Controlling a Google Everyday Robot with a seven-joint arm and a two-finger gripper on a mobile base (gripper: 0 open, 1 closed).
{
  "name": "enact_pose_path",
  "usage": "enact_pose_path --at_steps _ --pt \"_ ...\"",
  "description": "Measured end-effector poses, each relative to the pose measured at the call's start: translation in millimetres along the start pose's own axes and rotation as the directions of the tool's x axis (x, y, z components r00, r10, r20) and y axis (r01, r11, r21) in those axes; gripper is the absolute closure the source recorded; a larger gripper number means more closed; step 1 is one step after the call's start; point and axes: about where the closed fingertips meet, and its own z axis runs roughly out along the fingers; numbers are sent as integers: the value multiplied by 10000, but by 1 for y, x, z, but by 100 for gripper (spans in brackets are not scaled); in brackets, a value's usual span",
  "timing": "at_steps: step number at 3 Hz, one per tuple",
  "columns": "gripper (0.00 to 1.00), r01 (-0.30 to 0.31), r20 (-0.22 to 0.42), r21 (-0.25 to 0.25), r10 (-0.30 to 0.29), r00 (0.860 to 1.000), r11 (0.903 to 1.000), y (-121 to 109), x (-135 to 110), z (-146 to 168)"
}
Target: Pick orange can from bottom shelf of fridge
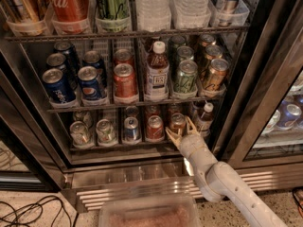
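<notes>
The orange can [177,123] stands upright on the bottom shelf [118,147] of the fridge [246,103], in the lane second from the right. A red can [154,126] is to its left and a small bottle [204,117] to its right. My gripper [180,129] is at the front of this shelf, right at the orange can. It is open, with one finger [170,135] low at the can's left and the other finger [191,123] at its right. The can's lower part is hidden behind the gripper.
The bottom shelf also holds a blue can [131,128] and two silver cans [93,132]. The rack above carries Pepsi cans [73,82], a bottle [157,72], and green and golden cans. A ribbed base grille [142,186] and a plastic bin [147,215] lie below. Cables [28,212] lie on the floor at left.
</notes>
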Motion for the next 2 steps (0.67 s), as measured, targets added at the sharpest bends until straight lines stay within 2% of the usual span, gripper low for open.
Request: enact_pose_path --at_steps 1,2 --pt "42 -44 52 -73 45 10000 10000 3 1 9" --pt "59 -52 56 -115 53 10000 9999 3 2 13"
